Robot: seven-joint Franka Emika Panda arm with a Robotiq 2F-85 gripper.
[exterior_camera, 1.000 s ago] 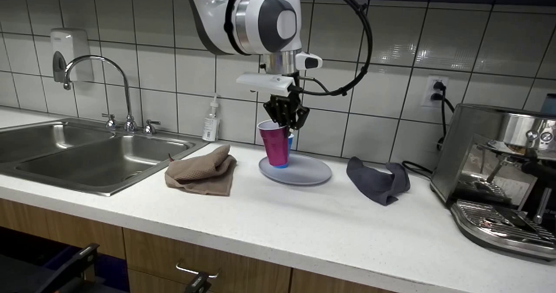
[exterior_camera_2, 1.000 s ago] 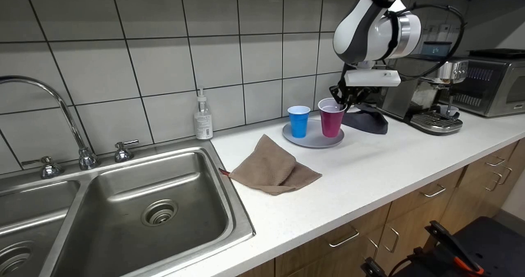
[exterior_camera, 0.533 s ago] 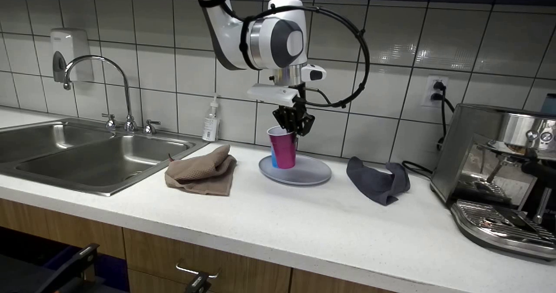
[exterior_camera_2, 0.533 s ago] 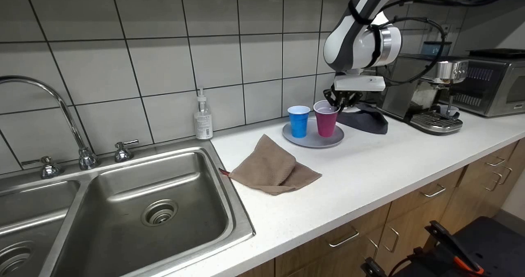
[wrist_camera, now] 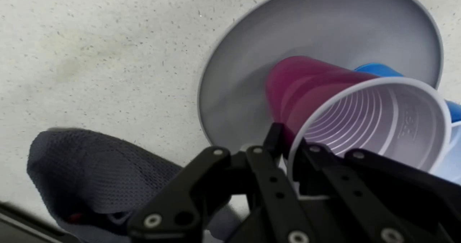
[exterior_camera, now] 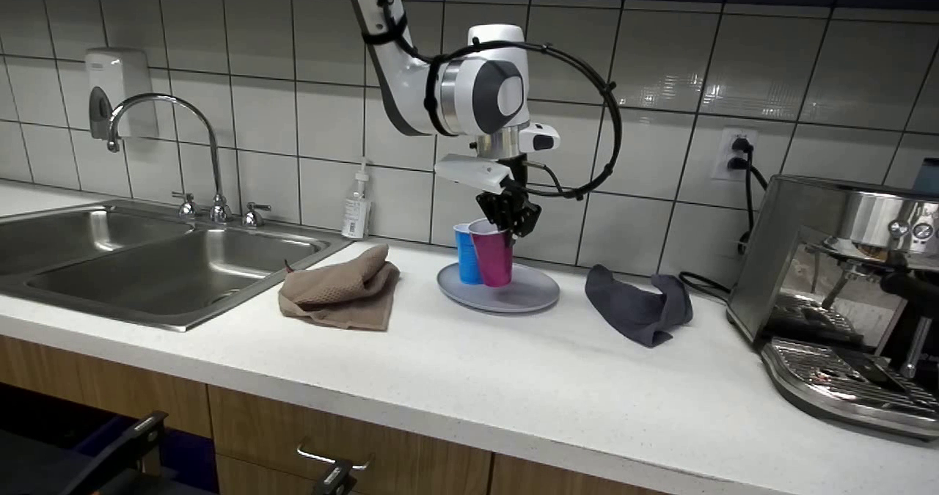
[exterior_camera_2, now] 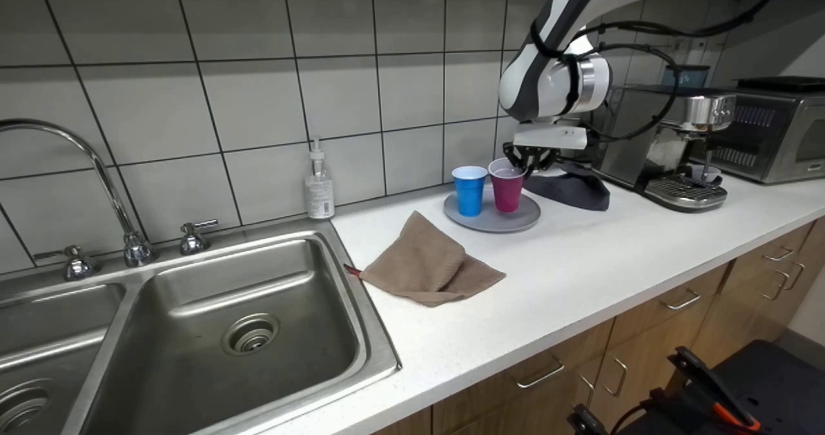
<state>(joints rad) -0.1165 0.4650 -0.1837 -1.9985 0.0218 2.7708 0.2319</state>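
A black tool [wrist_camera: 292,145] pinches the rim of a magenta plastic cup [exterior_camera_2: 507,193], 1 finger inside and 1 outside. The cup leans slightly over a gray plate [exterior_camera: 533,291] on a white worktop [exterior_camera: 469,385]; whether its base touches the plate is hard to tell. A blue plastic cup [exterior_camera_2: 470,193] stands upright beside it on the plate, mostly hidden in the wrist view. There, the tool covers part of a dark gray cloth [wrist_camera: 102,171]. In an exterior view, the right edge cuts off an espresso machine [exterior_camera: 821,216].
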